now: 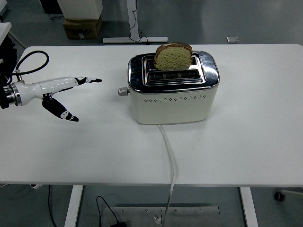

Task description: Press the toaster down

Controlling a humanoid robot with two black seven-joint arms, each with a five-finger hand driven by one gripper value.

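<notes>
A cream-coloured two-slot toaster with a shiny chrome top (173, 90) stands at the middle of the white counter (246, 142). A slice of brown bread (173, 56) stands upright in the slot farther from the counter's near edge. A small grey lever knob (123, 91) sticks out of the toaster's left end. Left of the toaster, well apart from the knob, hovers the left hand (64, 92), its fingers (90, 80) apart, holding nothing. A white power cord (169, 163) runs from the toaster over the near edge.

Bright, even overhead light, soft shadows, sharp focus, glare on the toaster (173, 99).
</notes>
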